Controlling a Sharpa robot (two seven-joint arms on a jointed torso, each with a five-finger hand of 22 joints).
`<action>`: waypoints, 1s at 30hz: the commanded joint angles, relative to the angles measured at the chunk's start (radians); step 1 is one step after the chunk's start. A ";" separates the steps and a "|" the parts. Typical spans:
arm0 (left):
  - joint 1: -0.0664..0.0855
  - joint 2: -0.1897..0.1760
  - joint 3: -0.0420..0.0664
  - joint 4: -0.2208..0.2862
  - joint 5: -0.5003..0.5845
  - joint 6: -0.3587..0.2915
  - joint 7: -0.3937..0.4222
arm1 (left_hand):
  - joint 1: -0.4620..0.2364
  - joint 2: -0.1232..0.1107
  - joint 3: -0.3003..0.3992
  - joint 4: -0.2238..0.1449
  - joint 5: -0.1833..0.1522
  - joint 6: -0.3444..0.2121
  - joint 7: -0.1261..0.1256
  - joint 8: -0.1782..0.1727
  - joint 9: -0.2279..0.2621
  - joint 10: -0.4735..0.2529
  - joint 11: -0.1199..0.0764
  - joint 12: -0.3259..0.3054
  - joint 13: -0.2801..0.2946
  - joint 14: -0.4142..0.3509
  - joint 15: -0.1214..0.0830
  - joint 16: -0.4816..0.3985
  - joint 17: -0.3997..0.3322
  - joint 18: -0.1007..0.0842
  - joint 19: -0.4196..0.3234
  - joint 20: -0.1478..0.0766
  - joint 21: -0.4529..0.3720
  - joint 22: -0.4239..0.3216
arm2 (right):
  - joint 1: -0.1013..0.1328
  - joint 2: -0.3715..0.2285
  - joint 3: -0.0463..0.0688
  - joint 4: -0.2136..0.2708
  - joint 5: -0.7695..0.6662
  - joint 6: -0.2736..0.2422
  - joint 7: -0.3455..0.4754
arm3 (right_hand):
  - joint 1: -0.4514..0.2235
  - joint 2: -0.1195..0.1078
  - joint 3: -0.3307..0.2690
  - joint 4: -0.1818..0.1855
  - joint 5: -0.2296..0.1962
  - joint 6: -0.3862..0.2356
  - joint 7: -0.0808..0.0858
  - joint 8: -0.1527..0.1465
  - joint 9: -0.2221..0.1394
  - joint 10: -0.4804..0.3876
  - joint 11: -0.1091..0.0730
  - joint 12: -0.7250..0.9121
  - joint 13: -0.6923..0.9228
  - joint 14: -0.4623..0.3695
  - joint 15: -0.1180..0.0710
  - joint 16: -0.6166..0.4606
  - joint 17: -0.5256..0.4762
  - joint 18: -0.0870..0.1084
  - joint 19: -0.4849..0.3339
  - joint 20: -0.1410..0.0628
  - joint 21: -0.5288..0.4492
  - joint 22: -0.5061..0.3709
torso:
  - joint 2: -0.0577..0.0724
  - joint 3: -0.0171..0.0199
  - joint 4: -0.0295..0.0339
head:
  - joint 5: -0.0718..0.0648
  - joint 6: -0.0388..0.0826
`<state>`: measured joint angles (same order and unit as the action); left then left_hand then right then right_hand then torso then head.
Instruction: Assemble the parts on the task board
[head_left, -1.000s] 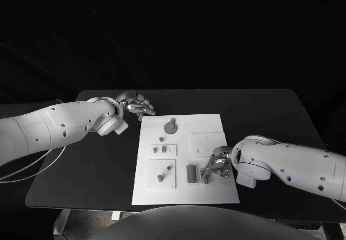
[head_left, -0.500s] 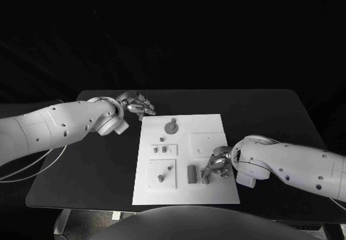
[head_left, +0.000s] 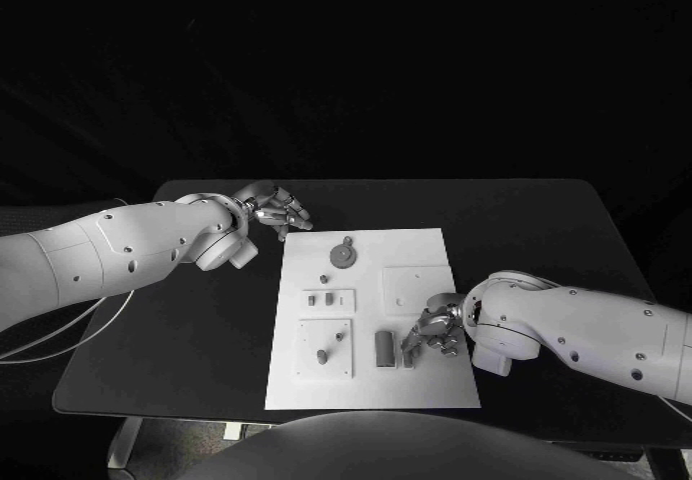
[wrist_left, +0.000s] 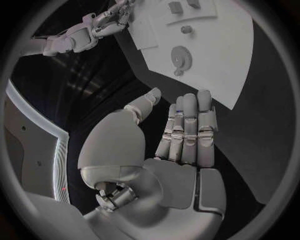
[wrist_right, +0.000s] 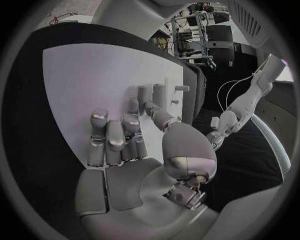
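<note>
Black desk (head_left: 188, 330) under dark surroundings carries the white task board (head_left: 433, 385) at centre frame in the head view. The right robot hand (head_left: 437, 333), entering from the right edge, rests over the board's lower right area, its fingers (wrist_right: 106, 142) curled down toward the white surface beside a pair of upright grey parts; whether it actually grips one cannot be told from these views. A rectangular grey part (head_left: 384, 348) stands just left of that hand, and a second small grey part (head_left: 410, 357) sits right at its fingertips. In the right wrist view, short grey parts (wrist_right: 159, 95) stand on the board just past the fingertips.

The left robot hand (head_left: 274, 212) hovers at the board's upper left corner, off its edge, fingers loosely apart and holding nothing; the left wrist view shows its fingers (wrist_left: 187, 130) extended side by side above the dark desk, the thumb set apart.

Outward from the hands, a round grey disc part (head_left: 342, 253) lies near the board's top edge, with a small tab above it. Below it, at left centre, a raised white plate holds two small grey parts (head_left: 320, 297). Further down, a larger raised white plate (head_left: 306, 365) carries a small peg part (head_left: 323, 355) and a slim part (head_left: 340, 339). A plain raised square (head_left: 408, 283) lies at the board's right centre.
</note>
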<state>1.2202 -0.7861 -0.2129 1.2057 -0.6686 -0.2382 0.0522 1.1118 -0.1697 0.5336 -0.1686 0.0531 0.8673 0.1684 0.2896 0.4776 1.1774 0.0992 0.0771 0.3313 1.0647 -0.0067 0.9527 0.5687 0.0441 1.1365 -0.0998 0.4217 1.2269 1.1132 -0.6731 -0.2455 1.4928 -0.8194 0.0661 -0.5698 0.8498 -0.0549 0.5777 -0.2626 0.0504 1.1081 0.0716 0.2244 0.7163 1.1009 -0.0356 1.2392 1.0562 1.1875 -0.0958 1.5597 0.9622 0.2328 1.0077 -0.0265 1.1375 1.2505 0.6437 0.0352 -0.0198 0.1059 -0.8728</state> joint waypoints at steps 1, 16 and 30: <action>0.002 0.000 0.000 0.003 -0.004 0.012 0.003 | -0.001 -0.001 0.000 0.006 -0.002 0.000 0.007 0.007 -0.001 0.005 0.001 0.002 0.001 0.001 -0.002 -0.007 0.002 0.050 0.001 -0.006 -0.004 0.002 | -0.004 0.004 -0.002 0.002 0.007 0.000 0.014 | -0.025 -0.007 0.004 0.017 -0.001 0.001 0.004 -0.004 -0.003 -0.005 0.003 -0.002 -0.002 -0.008 0.000 -0.001 -0.002 0.029 0.002 0.003 -0.005 -0.002 | 0.000 0.0005 -0.0002 | 0.000 0.000; 0.004 -0.002 0.000 0.004 -0.007 0.013 -0.001 | -0.001 -0.001 0.000 0.006 -0.002 0.000 0.007 0.007 -0.002 0.005 0.001 0.002 0.002 0.001 -0.002 -0.007 0.002 0.050 0.001 -0.006 -0.005 0.002 | -0.004 -0.004 -0.002 0.006 -0.010 0.006 0.024 | -0.060 -0.028 0.018 0.043 -0.001 0.000 0.004 -0.006 -0.005 -0.007 0.003 -0.002 -0.002 -0.010 -0.001 -0.001 -0.005 0.029 0.003 0.000 -0.005 -0.003 | 0.000 0.0005 -0.0002 | 0.000 0.000; 0.004 -0.005 0.000 0.005 -0.008 0.013 -0.001 | -0.001 -0.001 0.000 0.006 -0.002 0.000 0.007 0.007 -0.002 0.004 0.001 0.002 0.002 0.001 -0.002 -0.007 0.003 0.050 0.001 -0.007 -0.005 0.003 | -0.005 -0.072 -0.002 0.074 -0.081 0.031 0.049 | -0.014 -0.148 0.069 0.062 0.000 0.000 0.004 -0.003 -0.005 -0.005 0.003 0.000 -0.004 -0.012 -0.001 -0.002 -0.011 0.029 0.011 -0.003 -0.004 -0.008 | 0.000 0.0018 -0.0009 | 0.002 0.000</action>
<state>1.2230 -0.7921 -0.2133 1.2075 -0.6733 -0.2353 0.0472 1.1118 -0.1697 0.5336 -0.1686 0.0531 0.8664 0.1675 0.2896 0.4769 1.1772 0.0990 0.0771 0.3320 1.0647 -0.0066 0.9487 0.5704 0.0441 1.1367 -0.0993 0.4216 1.2284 1.1097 -0.7416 -0.2467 1.5589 -0.8592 0.0754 -0.5450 0.8344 -0.1965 0.6443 -0.2073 0.0504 1.1084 0.0711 0.2224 0.7101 1.0972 -0.0321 1.2392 1.0536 1.1801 -0.0968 1.5598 0.9515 0.2395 1.0119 -0.0304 1.1355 1.2436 0.6436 0.0364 -0.0203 0.1074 -0.8728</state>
